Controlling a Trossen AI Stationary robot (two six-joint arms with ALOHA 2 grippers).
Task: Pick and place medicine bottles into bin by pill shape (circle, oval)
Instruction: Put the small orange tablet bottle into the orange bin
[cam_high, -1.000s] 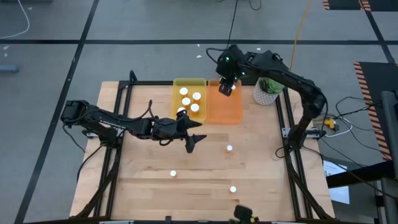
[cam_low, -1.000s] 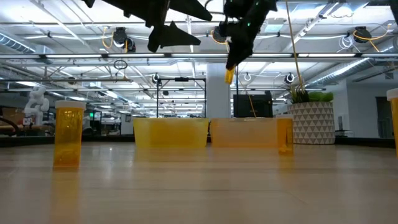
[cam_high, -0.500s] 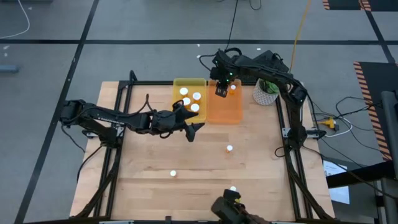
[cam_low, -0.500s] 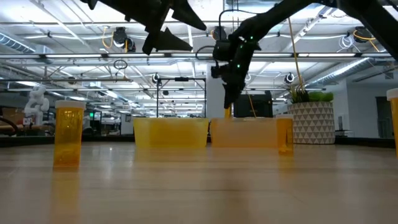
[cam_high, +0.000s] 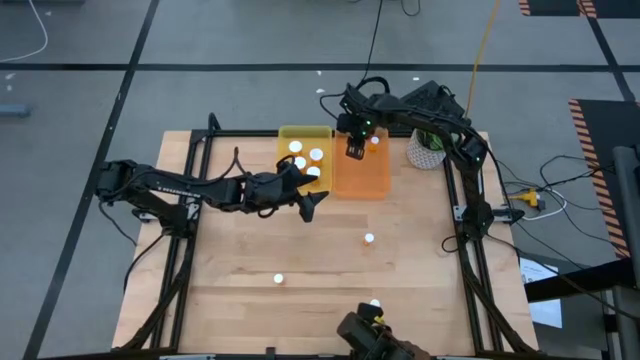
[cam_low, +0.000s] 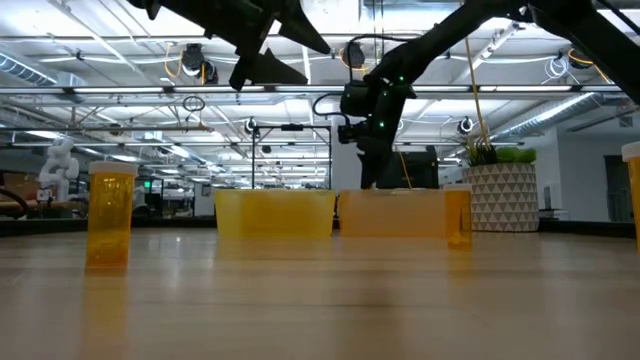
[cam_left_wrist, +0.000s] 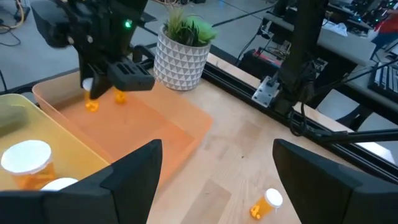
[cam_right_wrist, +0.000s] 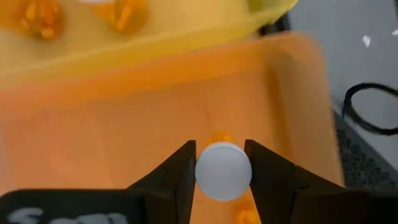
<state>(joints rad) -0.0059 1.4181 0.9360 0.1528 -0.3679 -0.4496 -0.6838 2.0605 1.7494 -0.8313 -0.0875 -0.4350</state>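
Light wooden table (cam_high: 330, 270) carries yellow translucent plastic tray (cam_high: 291, 133) w/ several white-capped orange pill bottles (cam_high: 314, 173), touching orange translucent plastic tray (cam_high: 372, 180). Right gripper (cam_right_wrist: 222, 180) low inside orange tray, fingers clamped on a white-capped orange bottle (cam_right_wrist: 222, 170). Left gripper (cam_high: 313, 203) hangs near trays, fingers spread, empty. Three more bottles (cam_high: 369, 238) on table.

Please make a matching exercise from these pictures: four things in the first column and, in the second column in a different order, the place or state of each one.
1. right gripper
2. left gripper
3. yellow tray
4. potted plant

a. holds several capped bottles
b. open, empty, above the table
c. stands beside the orange tray
d. shut on a white-capped bottle over the orange tray

Pairs: 1-d, 2-b, 3-a, 4-c
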